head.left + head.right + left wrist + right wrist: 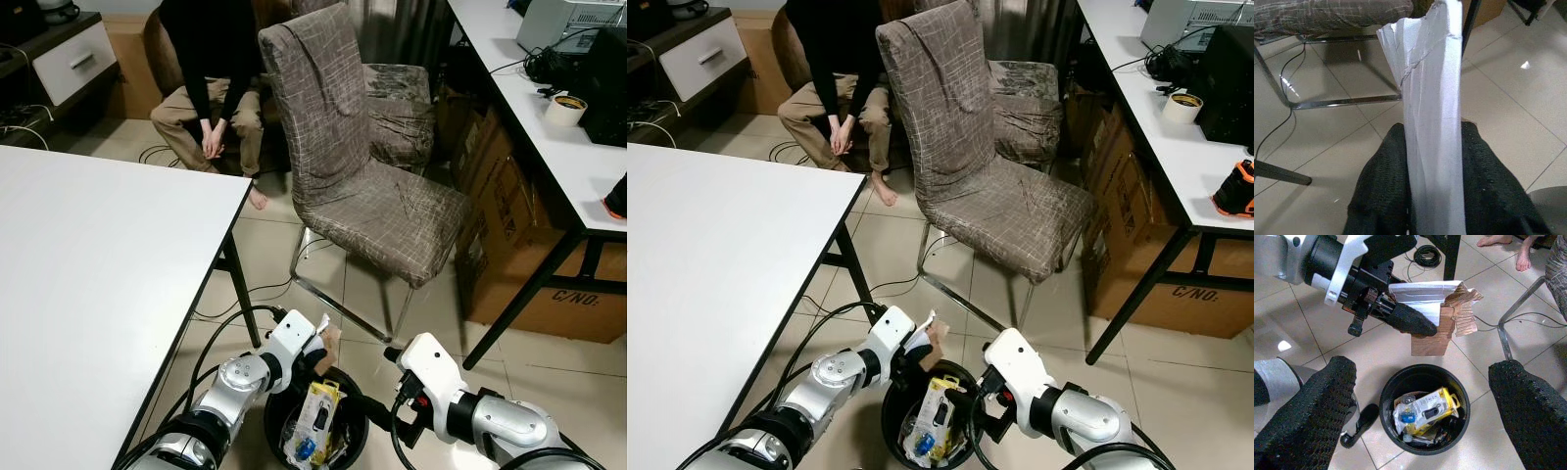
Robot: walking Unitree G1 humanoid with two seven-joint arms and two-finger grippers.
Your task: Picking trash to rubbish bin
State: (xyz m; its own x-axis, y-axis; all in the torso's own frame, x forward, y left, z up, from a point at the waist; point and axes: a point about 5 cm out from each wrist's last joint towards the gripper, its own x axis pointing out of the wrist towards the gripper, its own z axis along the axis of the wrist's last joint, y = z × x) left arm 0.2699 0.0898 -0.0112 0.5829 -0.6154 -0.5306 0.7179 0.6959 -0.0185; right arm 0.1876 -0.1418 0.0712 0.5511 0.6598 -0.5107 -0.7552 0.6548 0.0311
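Right wrist view shows the left hand (1415,325) clamped on torn paper and cardboard (1437,320) above the rubbish bin's (1388,391) far rim, so released now it may fall outside, while the right hand (1420,396) hangs wide open, empty.

1. The rubbish bin (1422,382) looks like smooth black plastic.
2. Above the bin hang torn brown cardboard (1435,335) and white paper (1425,296).
3. Around the bin, floor tiles (1317,318) are glossy.
4. The chair (377,201) beyond the bin wears matt cloth.

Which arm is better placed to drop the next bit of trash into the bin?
Left. The left gripper is shut on the torn white-and-brown cardboard piece, close above the round black rubbish bin. The right gripper is open with nothing between its fingers.
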